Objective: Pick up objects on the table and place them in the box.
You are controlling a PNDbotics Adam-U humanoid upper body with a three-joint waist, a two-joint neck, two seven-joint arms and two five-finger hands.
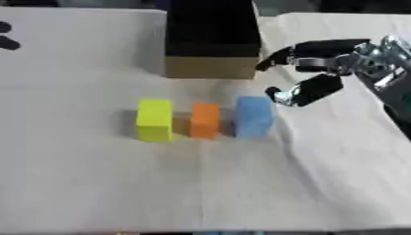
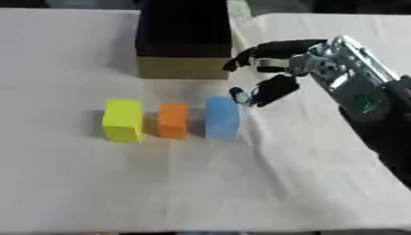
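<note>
Three blocks stand in a row on the white cloth: a yellow block [image 1: 155, 119] at the left, an orange block [image 1: 205, 120] in the middle and a blue block [image 1: 254, 116] at the right. Behind them stands the box [image 1: 213, 40], dark inside with a tan front wall. My right hand [image 2: 273, 69] comes in from the right and hovers open between the box and the blue block. Its fingers reach toward the box and its thumb hangs just above the blue block's right upper corner. It holds nothing. My left hand shows at the far left edge of the left eye view.
The white cloth [image 1: 201, 183] covers the table and lies wrinkled toward the right. My right forearm [image 2: 365, 98] crosses the right side. My left hand [image 1: 6, 36] shows at the far left edge.
</note>
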